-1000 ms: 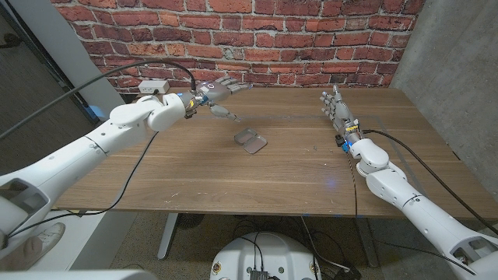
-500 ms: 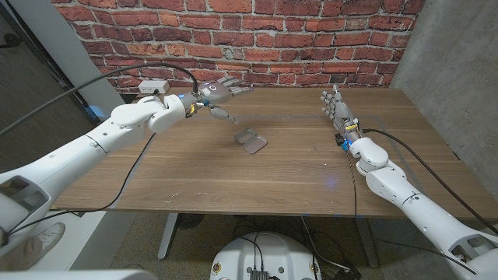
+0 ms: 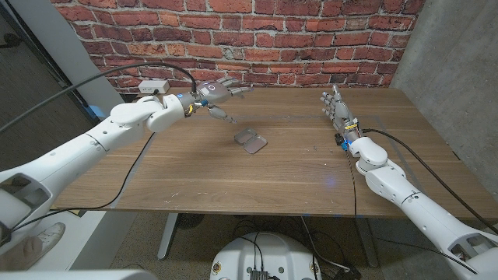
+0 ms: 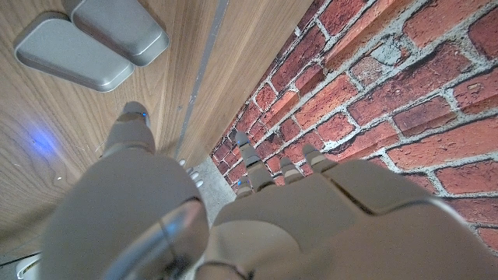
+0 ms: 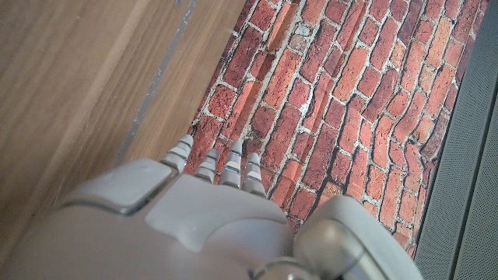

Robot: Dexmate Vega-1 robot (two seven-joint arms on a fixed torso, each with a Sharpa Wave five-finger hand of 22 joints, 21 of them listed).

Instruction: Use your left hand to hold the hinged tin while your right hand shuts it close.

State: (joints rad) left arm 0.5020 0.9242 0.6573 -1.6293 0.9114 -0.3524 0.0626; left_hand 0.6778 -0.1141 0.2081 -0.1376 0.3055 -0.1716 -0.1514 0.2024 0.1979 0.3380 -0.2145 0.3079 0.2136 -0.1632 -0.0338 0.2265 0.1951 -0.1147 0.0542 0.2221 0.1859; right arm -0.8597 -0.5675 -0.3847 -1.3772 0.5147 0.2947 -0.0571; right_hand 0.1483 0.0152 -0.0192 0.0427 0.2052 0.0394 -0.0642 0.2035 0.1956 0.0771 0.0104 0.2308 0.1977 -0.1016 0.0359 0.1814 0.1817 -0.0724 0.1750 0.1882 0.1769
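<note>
Tin point(image 3: 250, 141) is what this job is about, and it lies wide open on the wooden table point(image 3: 233, 175), with both its halves flat and side by side. Going from big to small: the left arm point(image 3: 93, 144) reaches far over the table, and its left hand point(image 3: 216, 94) hangs in the air with the fingers spread apart and nothing in them. The tin sits just below and a little in front of that hand, close to it but not touching. In the last second the left hand has slid a tiny bit farther out past the tin, and its thumb point(image 3: 219, 113) has pulled up a little. It has come down a little. The tin has not moved at all. In the left wrist view the two halves of the tin point(image 4: 89, 40) show just past the thumb tip point(image 4: 134, 117), so I think the hand is lining up to come down and hold it. The right hand point(image 3: 335, 109) stands upright, well away from the tin on the other side, fingers straight and holding nothing, and it has stayed put. So the holding has not begun, and the shutting comes after that.
</note>
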